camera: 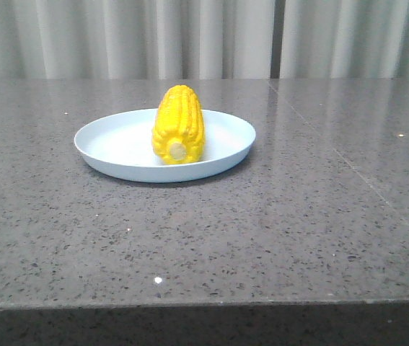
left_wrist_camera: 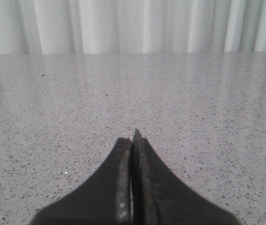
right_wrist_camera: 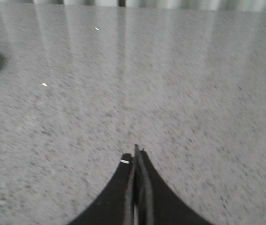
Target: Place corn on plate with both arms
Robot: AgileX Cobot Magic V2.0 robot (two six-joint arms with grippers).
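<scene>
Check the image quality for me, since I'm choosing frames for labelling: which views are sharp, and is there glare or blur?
Front view: sharp; corn and plate crisp, with small glints on the table.
Left wrist view: fairly clear, pale curtain reflections on the tabletop, closed left pincer dark.
Right wrist view: blurred and dim, speckles streaked; right pincer soft-edged.

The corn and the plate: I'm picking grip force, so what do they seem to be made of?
The corn looks like molded plastic: evenly bright yellow, slightly glossy kernels in stiff rows, a pale stub end. Probably a toy, though I can't tell whether it is hard or soft. The plate looks like smooth plastic or melamine: plain pale blue, thin low rim, soft sheen. Glazed ceramic can't be ruled out.
</scene>
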